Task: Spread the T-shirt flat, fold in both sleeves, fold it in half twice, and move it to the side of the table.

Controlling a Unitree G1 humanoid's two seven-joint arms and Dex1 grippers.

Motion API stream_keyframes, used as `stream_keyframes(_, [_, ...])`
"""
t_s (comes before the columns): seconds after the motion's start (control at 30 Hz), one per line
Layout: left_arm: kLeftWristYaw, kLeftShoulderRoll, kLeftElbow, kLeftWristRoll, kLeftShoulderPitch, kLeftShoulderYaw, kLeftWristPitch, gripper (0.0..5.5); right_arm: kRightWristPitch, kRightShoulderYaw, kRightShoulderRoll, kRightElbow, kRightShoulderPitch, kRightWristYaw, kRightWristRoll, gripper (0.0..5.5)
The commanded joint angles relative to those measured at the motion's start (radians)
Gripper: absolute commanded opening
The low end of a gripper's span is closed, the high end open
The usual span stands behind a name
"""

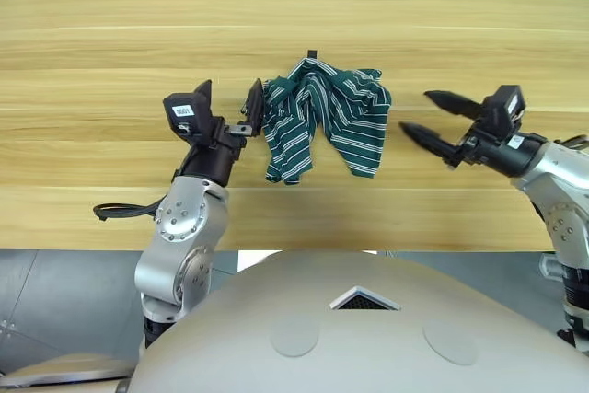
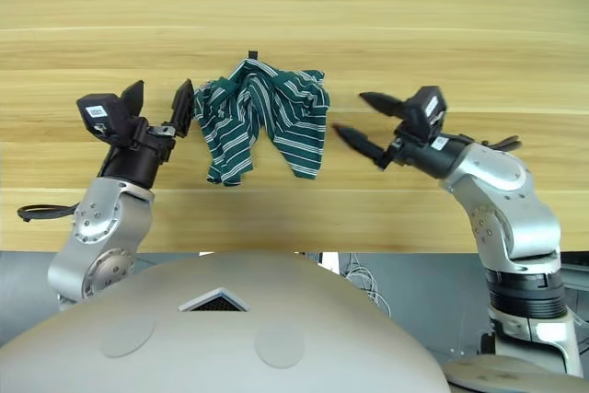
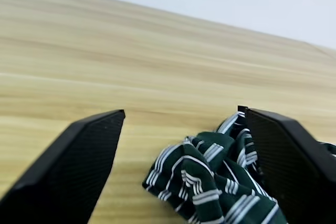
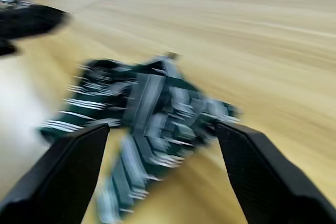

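Observation:
A dark green T-shirt with white stripes (image 1: pixel 322 117) lies crumpled in a heap in the middle of the wooden table (image 1: pixel 294 6). My left gripper (image 1: pixel 228 103) stands open at the shirt's left edge, its inner finger (image 1: pixel 255 103) above the cloth. The left wrist view has the T-shirt (image 3: pixel 210 182) bunched between the two black fingers (image 3: pixel 79 156), close to the inner one. My right gripper (image 1: pixel 416 112) hangs open a little to the right of the heap, apart from it. From the right wrist, the T-shirt (image 4: pixel 152 108) lies just ahead of the spread fingers (image 4: pixel 262 166).
The table runs wide to both sides and far behind the shirt. Its front edge (image 1: pixel 294 249) lies close under my arms. A black cable (image 1: pixel 120 212) loops beside the left arm near that edge.

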Motion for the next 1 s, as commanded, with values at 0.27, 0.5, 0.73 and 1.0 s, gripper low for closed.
stream_keyframes(0.27, [0.028,-0.027,0.063,0.039,-0.074,0.002,0.146,4.1,0.175,0.073,0.095,0.046,-0.109,-0.189,-0.054,3.77])
stream_keyframes(0.5, [-0.008,-0.036,0.174,0.045,-0.128,0.03,0.139,4.1,0.215,0.13,0.196,0.105,-0.177,-0.263,-0.117,3.77])
stream_keyframes(0.73, [-0.036,-0.038,0.199,0.063,-0.152,0.003,0.136,4.13,0.297,0.107,0.278,0.136,-0.223,-0.304,-0.087,2.87])
stream_keyframes(1.0, [-0.061,-0.036,0.211,0.063,-0.147,0.0,0.139,4.13,0.341,0.086,0.327,0.176,-0.255,-0.349,-0.101,1.46])
